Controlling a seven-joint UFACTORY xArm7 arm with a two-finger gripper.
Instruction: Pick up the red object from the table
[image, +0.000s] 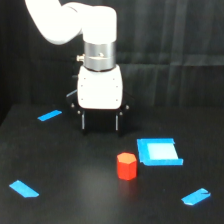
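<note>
My arm (75, 22) is glossy white plastic with a brushed metal ring (99, 55). The table (65, 170) looks matt black, the red object (127, 166) matt, and the blue square piece (159, 152) smooth.

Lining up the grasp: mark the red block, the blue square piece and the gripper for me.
red block (126, 166), exterior view, front face.
blue square piece (160, 152), exterior view, pale centre.
gripper (100, 121), exterior view, gap between fingertips.
</note>
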